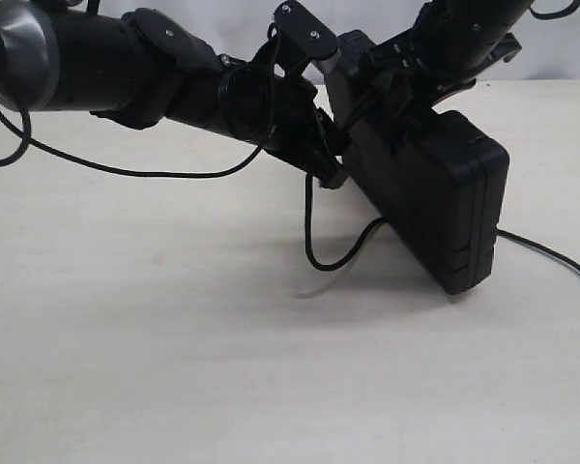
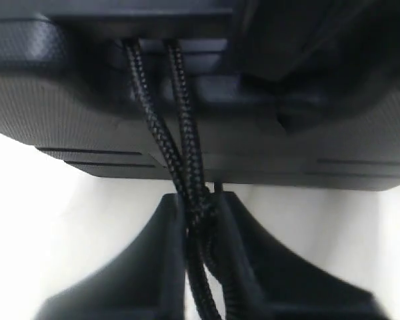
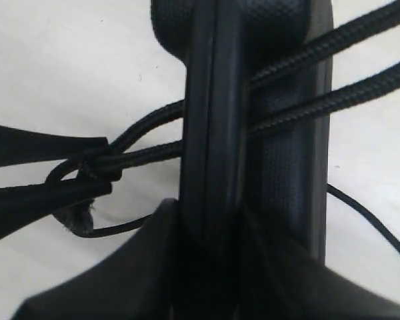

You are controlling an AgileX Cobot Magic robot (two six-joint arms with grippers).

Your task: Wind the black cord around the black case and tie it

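Black cord (image 2: 180,120) pinched in L gripper (image 2: 199,205); R gripper (image 3: 210,220) clamped on black case (image 3: 287,190), held tilted

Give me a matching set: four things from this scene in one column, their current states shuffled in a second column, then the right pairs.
Things:
1. black case
2. black cord
3. left gripper
4. right gripper

States:
A. shut on two braided strands
B. held up, tilted
C. clamped on the case's edge
D. runs in two strands across the case

Pairs: 1-B, 2-D, 3-A, 4-C
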